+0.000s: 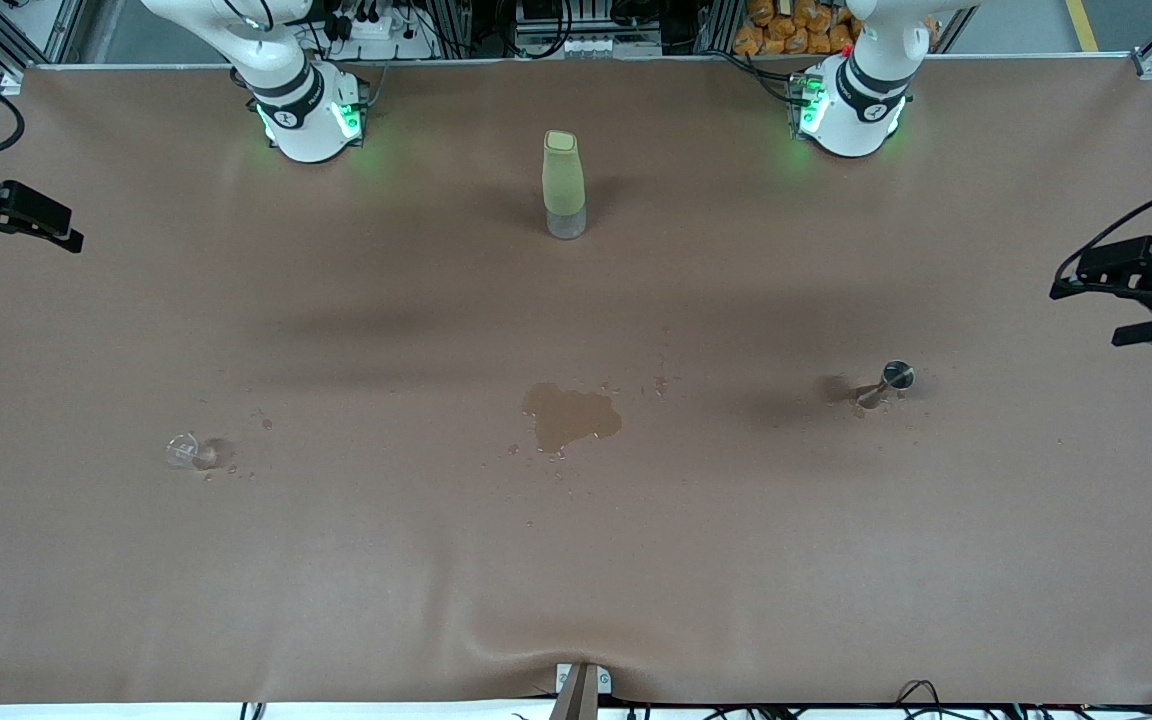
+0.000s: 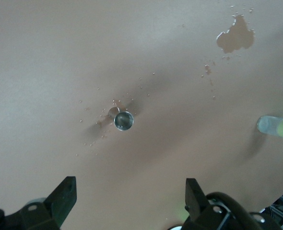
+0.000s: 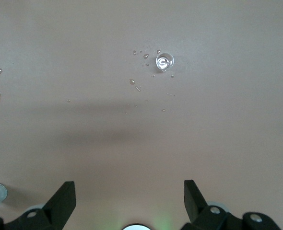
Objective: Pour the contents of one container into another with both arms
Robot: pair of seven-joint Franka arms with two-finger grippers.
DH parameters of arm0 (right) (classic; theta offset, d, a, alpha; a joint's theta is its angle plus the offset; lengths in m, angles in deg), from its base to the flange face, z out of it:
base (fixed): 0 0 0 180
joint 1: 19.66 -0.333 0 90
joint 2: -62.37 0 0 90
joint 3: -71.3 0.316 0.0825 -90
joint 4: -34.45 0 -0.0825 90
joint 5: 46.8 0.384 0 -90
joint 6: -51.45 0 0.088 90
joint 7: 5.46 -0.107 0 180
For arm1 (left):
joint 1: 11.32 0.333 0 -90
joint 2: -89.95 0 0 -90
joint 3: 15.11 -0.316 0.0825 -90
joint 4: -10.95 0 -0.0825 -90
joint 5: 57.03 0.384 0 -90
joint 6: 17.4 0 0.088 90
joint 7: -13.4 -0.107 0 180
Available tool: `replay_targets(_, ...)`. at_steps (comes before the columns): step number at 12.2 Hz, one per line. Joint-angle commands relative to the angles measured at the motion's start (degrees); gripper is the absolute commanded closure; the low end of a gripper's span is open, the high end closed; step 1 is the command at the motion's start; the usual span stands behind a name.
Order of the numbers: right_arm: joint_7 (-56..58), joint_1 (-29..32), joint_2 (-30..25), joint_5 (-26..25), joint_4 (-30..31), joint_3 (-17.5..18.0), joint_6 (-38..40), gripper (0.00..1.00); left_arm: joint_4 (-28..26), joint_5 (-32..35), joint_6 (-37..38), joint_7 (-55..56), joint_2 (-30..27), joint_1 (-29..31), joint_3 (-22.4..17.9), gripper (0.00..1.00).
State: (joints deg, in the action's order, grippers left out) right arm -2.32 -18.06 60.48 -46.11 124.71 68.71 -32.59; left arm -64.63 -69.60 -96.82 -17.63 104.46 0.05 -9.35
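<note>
Both grippers hung open and empty: right gripper (image 3: 127,199) high above the glass cup (image 1: 183,451), left gripper (image 2: 131,196) high above the steel jigger (image 1: 896,377).

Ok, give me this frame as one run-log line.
glass cup: on table, free | jigger: on table, free | left hand: open, raised, empty | right hand: open, raised, empty | puddle: between them
</note>
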Motion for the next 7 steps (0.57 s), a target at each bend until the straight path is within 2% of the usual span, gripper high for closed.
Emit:
replay_targets(1, -0.07, -0.9, -1.1, -1.04, 0.62, -1.27, -2.26, 0.0, -2.54, 3.16, 0.14, 7.71, -3.43, 0.06, 3.46, 0.0)
replay_targets(3, 1.33, -0.9, -0.93, -1.39, 0.27, -1.27, -2.27, 0.0, -2.63, 3.25, 0.14, 14.57, -3.78, -1.33, 4.09, 0.0)
replay_targets(5, 2.39, -0.98, -0.75, -1.57, -0.6, -1.36, -1.92, 0.0, -2.64, 6.57, -0.03, 20.29, -4.4, -8.26, 0.5, 0.0)
replay_targets(7, 3.01, -0.81, -0.58, -1.57, -0.87, -1.36, -1.65, 0.0, -2.81, 7.12, -0.29, 20.83, -4.31, -11.44, -1.89, 0.0)
